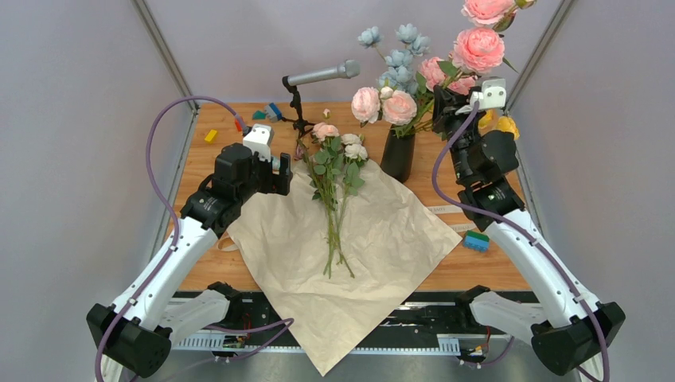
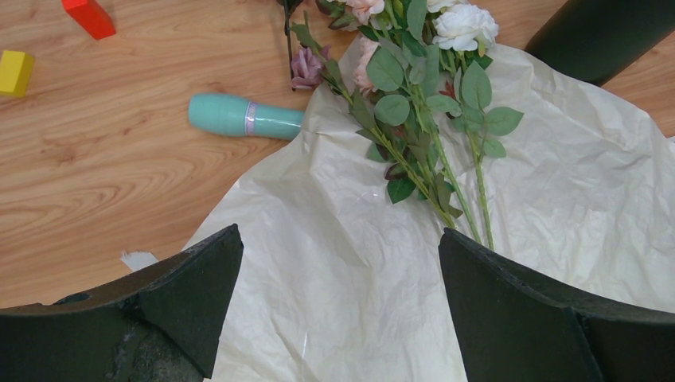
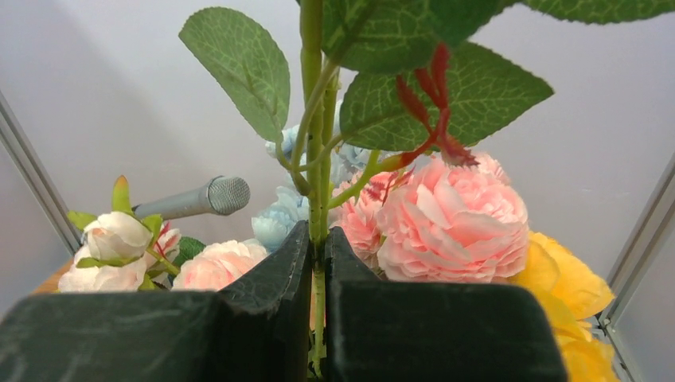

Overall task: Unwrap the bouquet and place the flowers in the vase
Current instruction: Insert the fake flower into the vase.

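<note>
Wooden table [image 2: 119, 183], flowers [image 2: 414, 127] beyond left claw [image 2: 338, 243]

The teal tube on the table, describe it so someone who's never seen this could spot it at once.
Find the cream paper sheet spread on the wooden table. At its far left edge, near the flower heads, the teal tube lies on its side, one end meeting the paper. Its round body and pale band set it apart from the boxy red block and yellow block.
</note>
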Controlling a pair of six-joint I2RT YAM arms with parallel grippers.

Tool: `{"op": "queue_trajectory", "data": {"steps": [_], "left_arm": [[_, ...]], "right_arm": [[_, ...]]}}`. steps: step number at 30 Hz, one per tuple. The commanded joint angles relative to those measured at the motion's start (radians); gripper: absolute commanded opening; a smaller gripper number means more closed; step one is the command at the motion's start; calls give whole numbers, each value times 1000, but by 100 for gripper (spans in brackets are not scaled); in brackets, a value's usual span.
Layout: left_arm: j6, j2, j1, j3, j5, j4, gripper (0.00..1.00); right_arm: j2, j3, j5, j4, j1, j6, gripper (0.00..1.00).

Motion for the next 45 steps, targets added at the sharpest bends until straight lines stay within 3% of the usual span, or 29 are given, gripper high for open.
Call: {"op": "queue_trajectory", "data": {"steps": [1,45], "left_arm": [[11,-10,5,27,-11,14,100],[8,-13,5,28,-5,12,100]], "right_arm": [[13,-13,-29,46,-4,16,0],[169,-178,-98,33,-4,105,0]]}}
